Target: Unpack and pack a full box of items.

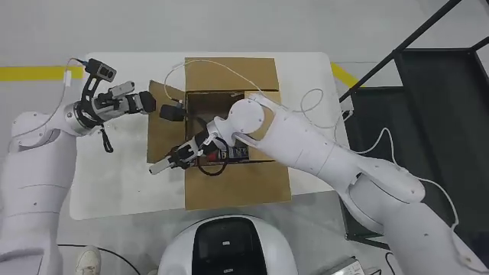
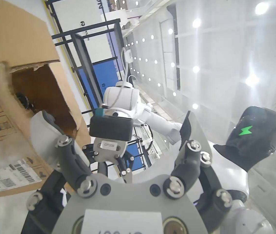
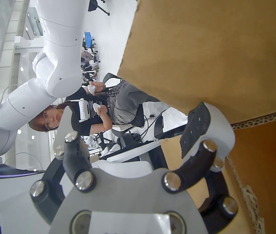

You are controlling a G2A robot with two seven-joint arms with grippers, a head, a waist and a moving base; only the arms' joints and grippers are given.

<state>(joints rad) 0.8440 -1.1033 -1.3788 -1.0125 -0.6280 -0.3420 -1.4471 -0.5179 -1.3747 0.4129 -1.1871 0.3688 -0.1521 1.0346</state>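
Observation:
An open cardboard box (image 1: 229, 72) stands in the middle of the white table (image 1: 114, 183), flaps spread out. Dark items (image 1: 229, 153) lie inside it near the front wall. My left gripper (image 1: 140, 94) hangs at the box's left side, over the left flap (image 1: 162, 134), open and holding nothing. In the left wrist view the gripper (image 2: 115, 122) points past the box (image 2: 18, 32), where a dark item (image 2: 22, 99) shows inside. My right gripper (image 1: 162, 166) reaches across the box to the left flap's front corner, open and holding nothing. Its fingers (image 3: 196, 127) sit next to a cardboard flap (image 3: 201, 37).
A white cable (image 1: 221, 69) loops over the box's rear flap. A black metal rack (image 1: 428, 99) stands right of the table. Yellow tape (image 1: 30, 72) marks the floor at the left. Bare tabletop lies left of the box.

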